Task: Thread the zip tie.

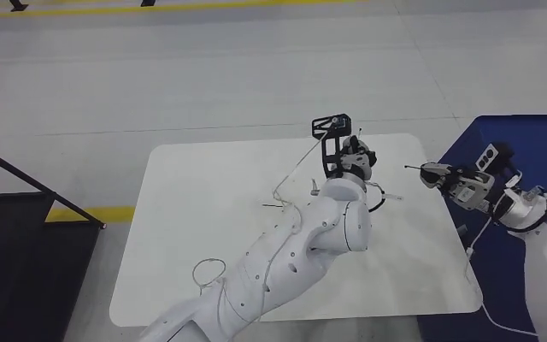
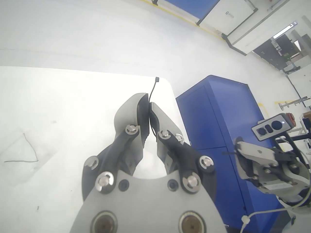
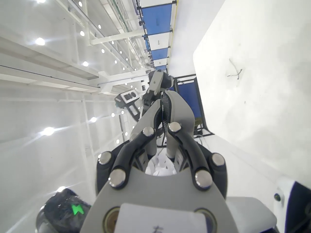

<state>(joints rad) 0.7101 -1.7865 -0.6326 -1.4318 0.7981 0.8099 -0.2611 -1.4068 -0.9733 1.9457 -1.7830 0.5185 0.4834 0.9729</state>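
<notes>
The left gripper (image 2: 148,101) is clamped on the zip tie (image 2: 153,89), whose head pokes out over the table's (image 2: 73,93) far right. The right gripper (image 3: 163,98), well apart, pinches a black tip (image 2: 226,153). Threading appears not yet started.

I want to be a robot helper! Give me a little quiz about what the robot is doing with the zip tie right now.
1. True or false: the left gripper is open and holds nothing.
2. Pick one. What big thing stands beside the table? A: a blue cabinet. B: a red chair. C: a green bin.
3. Fill the gap: the thin strip pinched in the right gripper is ____ in colour.

Key: 1 false, it is shut on the zip tie, whose head pokes out past its tips. 2 A. 3 black.
</notes>
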